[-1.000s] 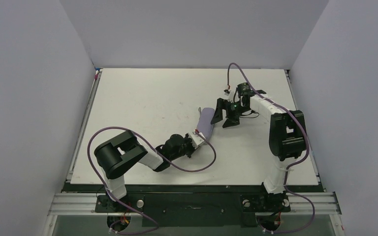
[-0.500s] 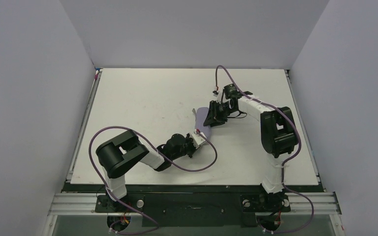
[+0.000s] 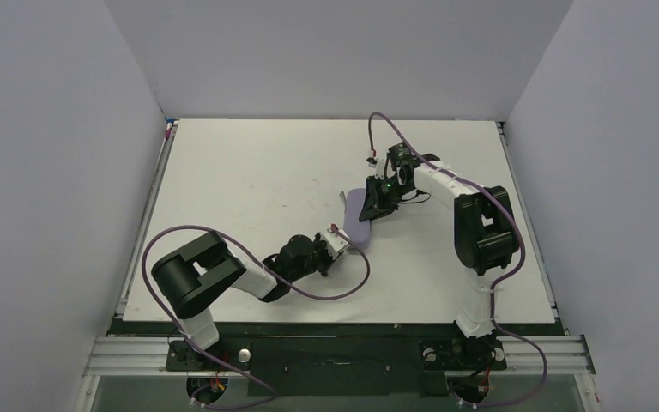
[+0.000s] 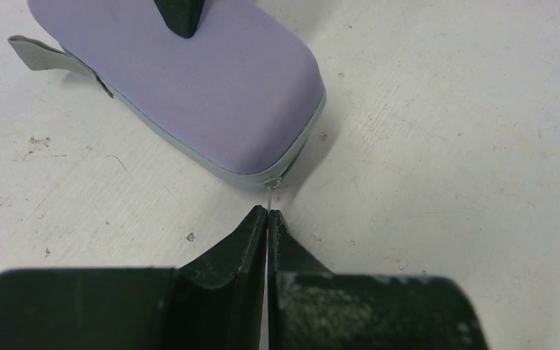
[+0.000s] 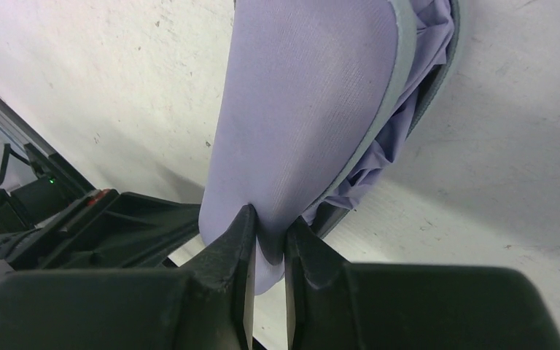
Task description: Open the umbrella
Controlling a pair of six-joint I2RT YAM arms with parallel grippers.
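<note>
At mid-table, right fingers (image 5: 227, 251) pinching lavender sleeve (image 5: 306, 109), umbrella (image 5: 423, 80) bunched inside; left fingers (image 4: 237, 244) closed on zip pull (image 4: 270, 191)

Robot lab test cell, not a home or a shop. Flat white tabletop (image 3: 249, 172), scuffed and speckled up close, boxed in on three sides by plain pale grey partition walls (image 3: 335, 51). Silver aluminium extrusion rail (image 3: 129, 354) runs along the near edge. Two black-and-white jointed robot arms, left (image 3: 202, 275) and right (image 3: 480, 223), are bolted to a black base plate (image 3: 343, 352). Loose purple cables (image 3: 356, 279) loop along both arms. No furniture or decor, just rig hardware.
</note>
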